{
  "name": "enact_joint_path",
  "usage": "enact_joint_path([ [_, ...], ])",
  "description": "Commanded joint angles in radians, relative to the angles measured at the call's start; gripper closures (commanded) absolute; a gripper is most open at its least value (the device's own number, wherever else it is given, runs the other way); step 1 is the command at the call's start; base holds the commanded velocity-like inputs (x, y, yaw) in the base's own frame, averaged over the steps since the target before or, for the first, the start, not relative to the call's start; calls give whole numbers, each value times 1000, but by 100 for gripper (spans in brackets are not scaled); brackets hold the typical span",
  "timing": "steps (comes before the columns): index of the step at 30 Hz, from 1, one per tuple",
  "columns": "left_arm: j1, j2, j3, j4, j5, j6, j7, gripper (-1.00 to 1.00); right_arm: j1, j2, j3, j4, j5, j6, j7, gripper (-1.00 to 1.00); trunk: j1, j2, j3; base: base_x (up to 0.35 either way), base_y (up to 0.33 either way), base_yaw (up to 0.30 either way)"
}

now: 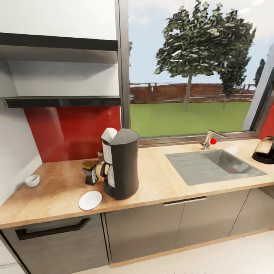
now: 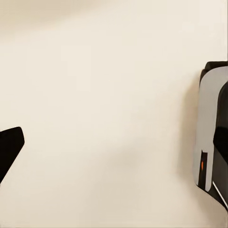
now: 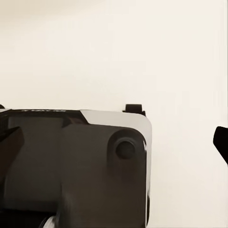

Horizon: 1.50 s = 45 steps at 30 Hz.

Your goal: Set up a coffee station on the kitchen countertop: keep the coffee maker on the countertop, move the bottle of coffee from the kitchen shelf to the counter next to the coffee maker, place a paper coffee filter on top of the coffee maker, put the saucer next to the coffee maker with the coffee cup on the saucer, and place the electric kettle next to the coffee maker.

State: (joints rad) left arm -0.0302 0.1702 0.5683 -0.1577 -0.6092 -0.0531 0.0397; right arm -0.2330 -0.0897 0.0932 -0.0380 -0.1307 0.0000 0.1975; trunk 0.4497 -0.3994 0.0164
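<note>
Steel sink (image 1: 217, 166) with red-knobbed faucet (image 1: 210, 140) beneath window (image 1: 190, 68), red backsplash (image 1: 72, 131)

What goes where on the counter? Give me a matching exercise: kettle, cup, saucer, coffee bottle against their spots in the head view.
Things:
1. kettle
2. cup
3. saucer
4. coffee bottle

Places:
A. at the counter's front edge, just left of the coffee maker
B. far right end, beyond the sink
C. far left, near the wall
D. upright just left of the coffee maker, behind the white disc

Pairs: 1-B, 2-C, 3-A, 4-D
</note>
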Motion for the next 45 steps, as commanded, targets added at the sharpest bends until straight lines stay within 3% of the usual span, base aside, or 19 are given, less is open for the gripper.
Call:
enact_joint_path([
  [1,0,0,7,2,-10,-5,3,-100,-1,0,9,0,-10,0,4,-100,0,-1,0,16,-271,-182],
  [15,0,-7,8,2,-10,-7,3,-100,0,13,16,0,-9,-2,5,-100,0,-1,0,20,-274,-25],
  [45,0,-10,8,37,-11,-14,5,-100,0,14,15,0,-8,-2,5,-100,0,-1,0,44,-275,0],
])
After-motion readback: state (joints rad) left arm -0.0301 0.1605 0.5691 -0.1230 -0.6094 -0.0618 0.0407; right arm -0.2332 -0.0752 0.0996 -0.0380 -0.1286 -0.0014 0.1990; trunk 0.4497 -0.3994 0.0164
